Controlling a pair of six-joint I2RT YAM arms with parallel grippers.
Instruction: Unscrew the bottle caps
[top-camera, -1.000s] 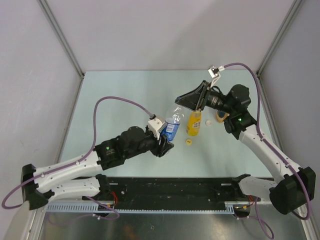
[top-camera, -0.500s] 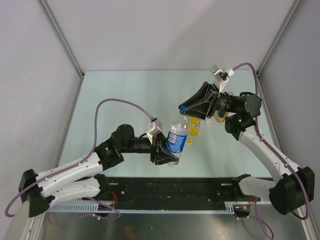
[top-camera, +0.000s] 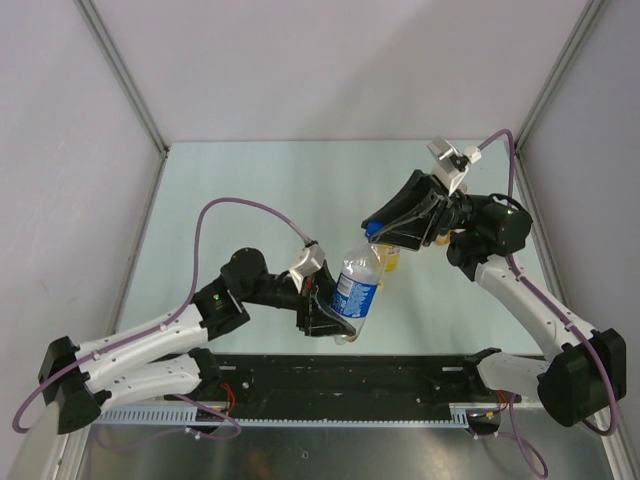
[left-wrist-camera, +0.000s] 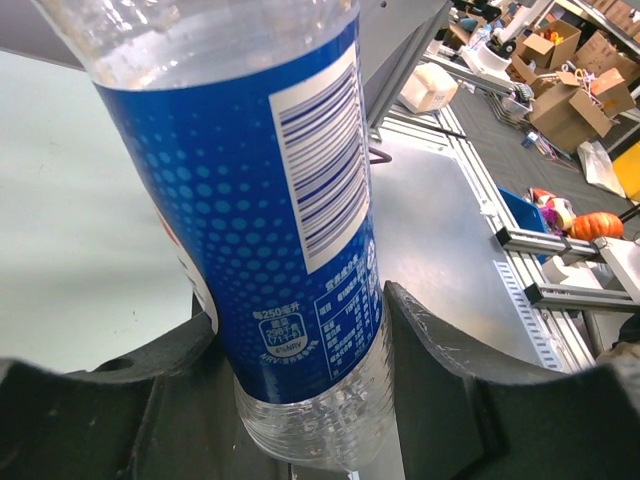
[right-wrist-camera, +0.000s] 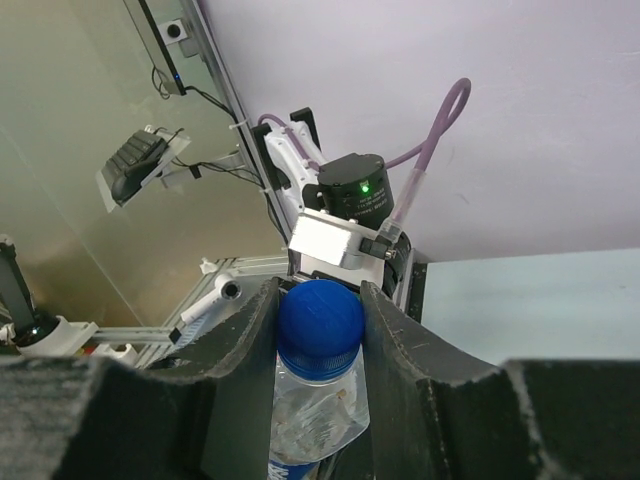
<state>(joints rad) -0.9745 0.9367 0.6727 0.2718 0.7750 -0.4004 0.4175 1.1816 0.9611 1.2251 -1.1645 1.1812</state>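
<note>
1. Blue cap: pinched in my right end effector, still on the clear bottle.
2. Bottle: body clamped by my left end effector, tilted, off the tabletop.
3. Step: unscrewing; next I open the right gripper to let go of the cap while the left holds firm.
4. Change: the bottle is nearer me and leaning more.

A robotics lab: aluminium frame rails, cardboard boxes, and a white-walled test enclosure.
</note>
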